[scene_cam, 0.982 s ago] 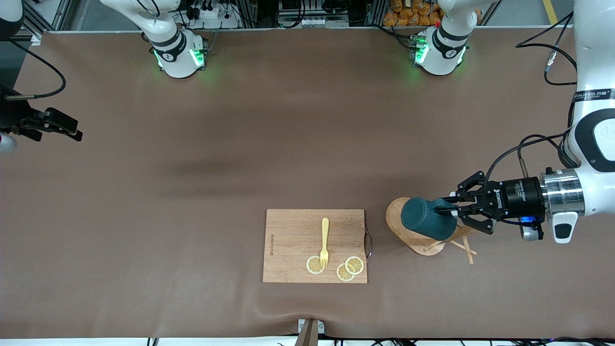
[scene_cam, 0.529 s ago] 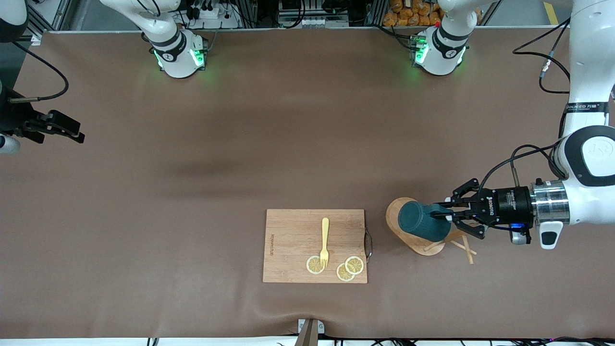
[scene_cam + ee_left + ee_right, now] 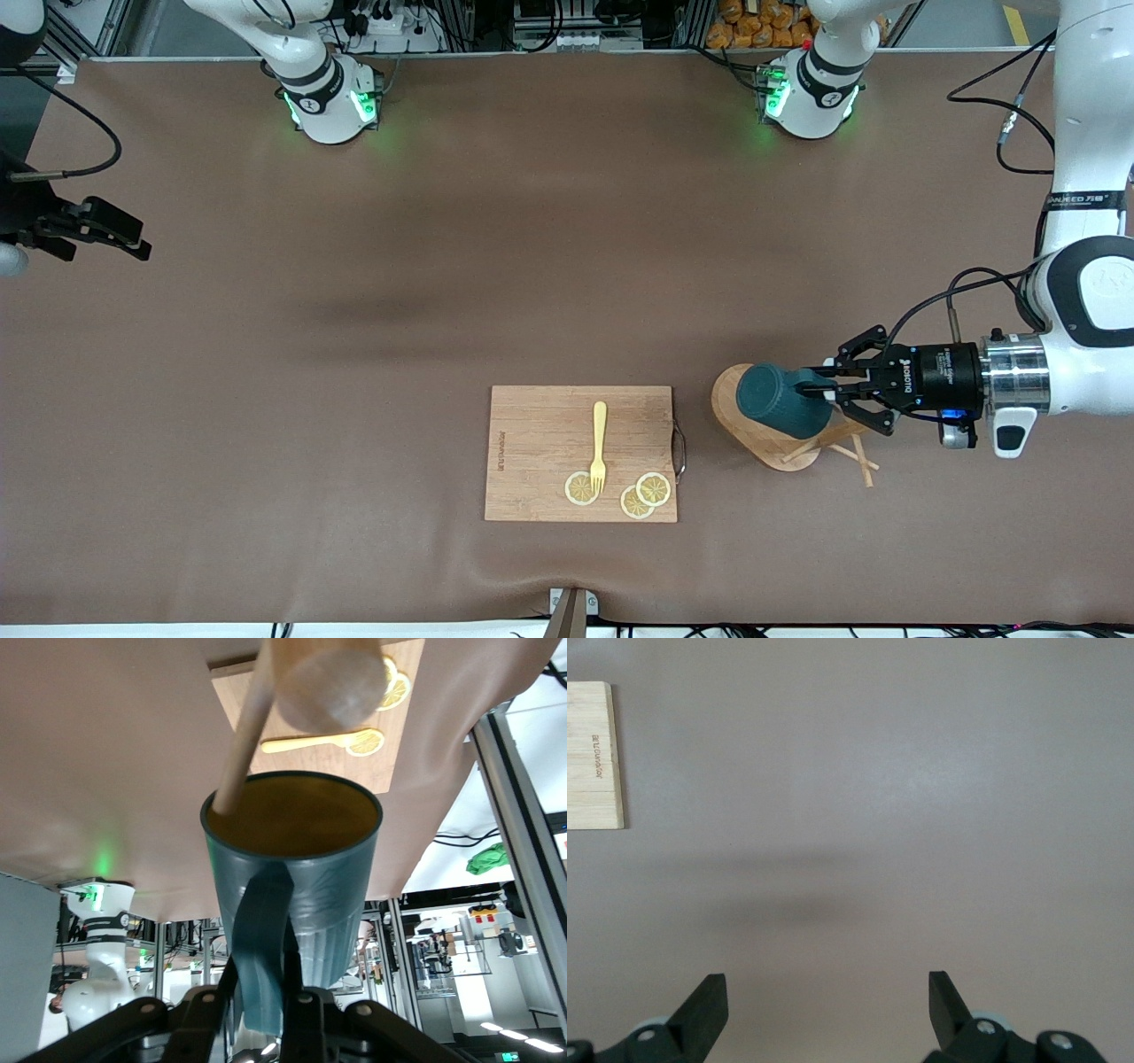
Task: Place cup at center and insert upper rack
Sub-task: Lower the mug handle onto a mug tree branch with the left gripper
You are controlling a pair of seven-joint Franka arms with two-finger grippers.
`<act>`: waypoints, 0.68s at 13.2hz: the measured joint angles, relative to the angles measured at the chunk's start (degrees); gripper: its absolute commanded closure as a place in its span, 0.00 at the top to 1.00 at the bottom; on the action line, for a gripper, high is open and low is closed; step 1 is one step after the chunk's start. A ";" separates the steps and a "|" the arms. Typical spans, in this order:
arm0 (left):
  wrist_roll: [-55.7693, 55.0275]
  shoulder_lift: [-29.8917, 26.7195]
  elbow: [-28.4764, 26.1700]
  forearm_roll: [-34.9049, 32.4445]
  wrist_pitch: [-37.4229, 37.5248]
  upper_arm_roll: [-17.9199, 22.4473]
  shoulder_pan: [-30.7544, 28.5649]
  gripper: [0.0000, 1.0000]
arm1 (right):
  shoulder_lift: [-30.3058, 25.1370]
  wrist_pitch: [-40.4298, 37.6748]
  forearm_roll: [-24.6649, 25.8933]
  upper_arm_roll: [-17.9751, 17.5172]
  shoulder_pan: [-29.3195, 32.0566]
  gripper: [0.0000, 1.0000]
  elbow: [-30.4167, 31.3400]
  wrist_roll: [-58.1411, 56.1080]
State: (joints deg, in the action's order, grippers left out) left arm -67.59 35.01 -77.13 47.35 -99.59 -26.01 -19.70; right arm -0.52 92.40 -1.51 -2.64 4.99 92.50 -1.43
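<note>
A: Where is the cup (image 3: 780,403) at this moment?

B: It is in the air, lying on its side over the oval base of the upper rack (image 3: 742,424), toward the left arm's end of the table. The left gripper (image 3: 828,395) holds it by the handle (image 3: 261,948). In the left wrist view the two fingers (image 3: 306,1014) are closed tight on that handle, one on each side.

A: And the rack itself?

B: It stands upright on the table, just beside the cutting board (image 3: 540,452). Its post (image 3: 244,735) crosses the open mouth of the cup in the left wrist view, with the rounded top of the post near the top of the picture. I cannot tell if the post goes inside the cup or only passes in front of it.

A: What is on the board?

B: A yellow fork (image 3: 599,446) and three lemon slices (image 3: 654,488). The fork tines rest on one slice.

A: And the other arm?

B: The right gripper (image 3: 115,231) waits over the right arm's end of the table. Its fingers (image 3: 704,1005) are wide apart and hold nothing.
</note>
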 measured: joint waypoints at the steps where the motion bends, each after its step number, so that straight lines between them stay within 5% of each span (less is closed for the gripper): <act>1: 0.11 0.00 0.00 0.00 0.83 0.00 -0.22 0.00 | -0.12 0.00 0.00 0.00 0.00 1.00 -0.06 0.00; 9: 0.60 0.11 -0.23 -3.84 2.46 -0.04 -0.34 0.00 | -0.62 -7.51 0.03 0.00 0.00 1.00 -1.38 1.45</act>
State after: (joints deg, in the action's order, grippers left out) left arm -66.99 35.12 -77.36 43.51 -97.13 -26.05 -20.04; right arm -1.13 84.89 -1.47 -2.64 4.99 91.13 0.02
